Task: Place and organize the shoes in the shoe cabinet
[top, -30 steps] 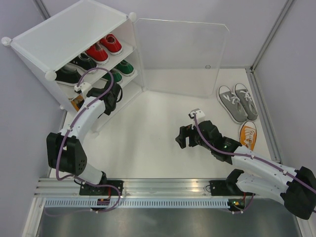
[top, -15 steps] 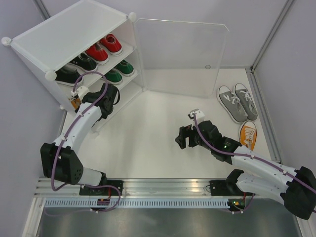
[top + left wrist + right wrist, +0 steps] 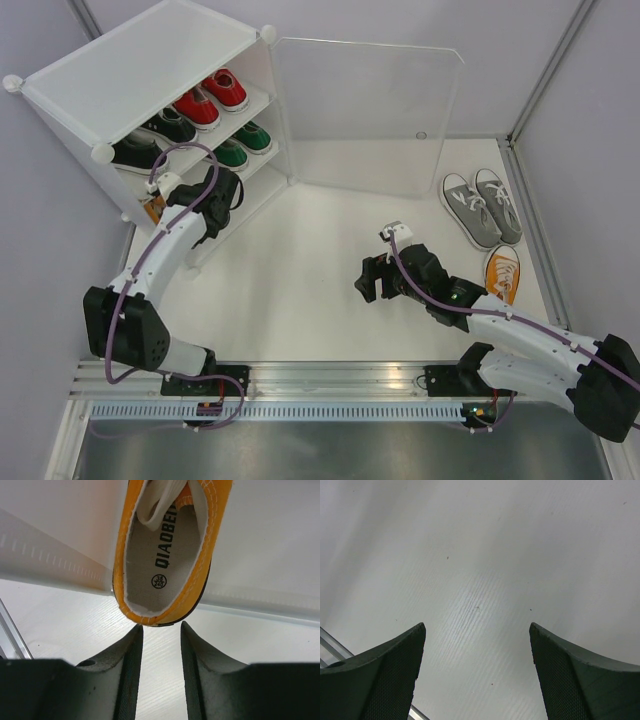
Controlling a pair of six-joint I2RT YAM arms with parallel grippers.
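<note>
The white shoe cabinet [image 3: 150,60] stands at the back left with its clear door [image 3: 370,115] swung open. Red shoes [image 3: 210,98] and black shoes share the top tier; green shoes [image 3: 243,143] are on the middle one. One orange shoe [image 3: 170,555] lies in the middle tier, heel outward. My left gripper [image 3: 161,630] is just short of that heel, open by a narrow gap and holding nothing. Grey shoes [image 3: 482,205] and another orange shoe [image 3: 502,274] lie on the table at the right. My right gripper [image 3: 477,626] hangs open over bare table at mid-right [image 3: 375,278].
The open door stands upright across the back of the table. Grey walls close in the left, right and back sides. The arm bases and a metal rail [image 3: 330,380] run along the near edge.
The left gripper has shifted slightly at the cabinet's middle tier and its jaws have narrowed. The right arm has not moved.
</note>
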